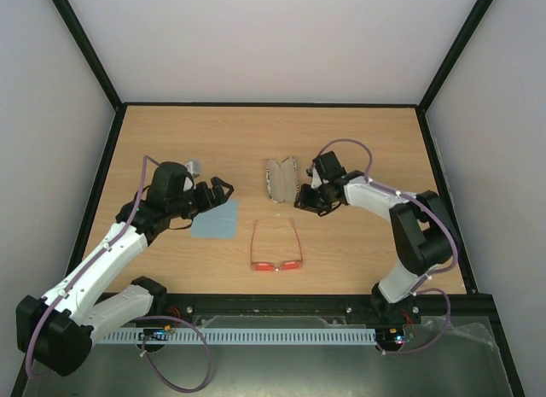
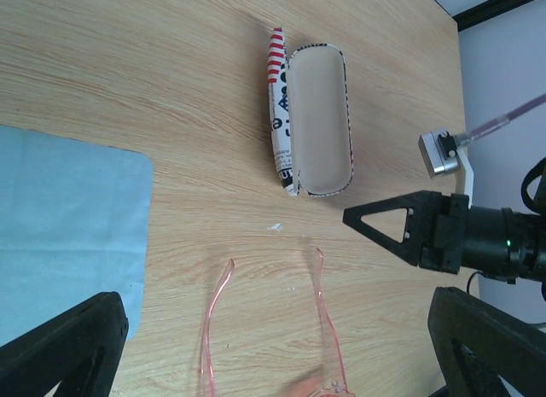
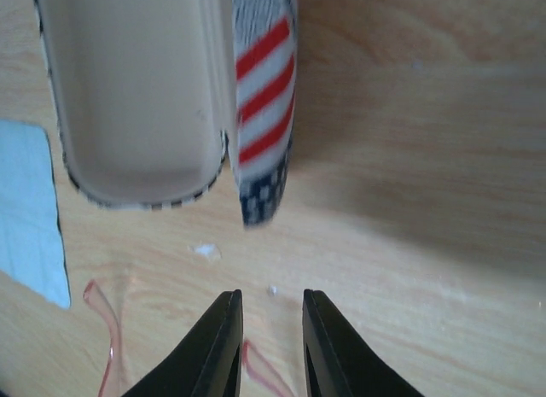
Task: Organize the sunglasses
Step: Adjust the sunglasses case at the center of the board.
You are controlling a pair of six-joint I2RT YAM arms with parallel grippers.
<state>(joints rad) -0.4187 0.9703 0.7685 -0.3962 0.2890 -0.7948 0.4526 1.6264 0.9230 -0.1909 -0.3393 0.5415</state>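
On your left, the left gripper [image 1: 220, 192] hangs over the far edge of the light-blue square cloth [image 1: 216, 219], jaws spread wide and empty. The cloth is soft and lies flat on the pale wood-grain table [image 1: 358, 141].

Just right of the cloth lie the sunglasses [image 1: 275, 265], a thin red-orange plastic frame with red-tinted lenses. Their slim temples are unfolded and point away from you towards the case, and nothing touches them.

Beyond them the oblong flag-patterned case [image 1: 281, 180] lies opened like a shell, with a smooth cream lining and a stars-and-stripes outside.

The right gripper [image 3: 271, 329] hovers near the case's near end, above the temple tips. Its black fingers [image 3: 223, 346] are almost together with a narrow gap, clamped on nothing.

I judge packing has not begun. Your next move calls for a light pinch on a thin, springy temple, so fold both temples before seating the glasses in the shell.
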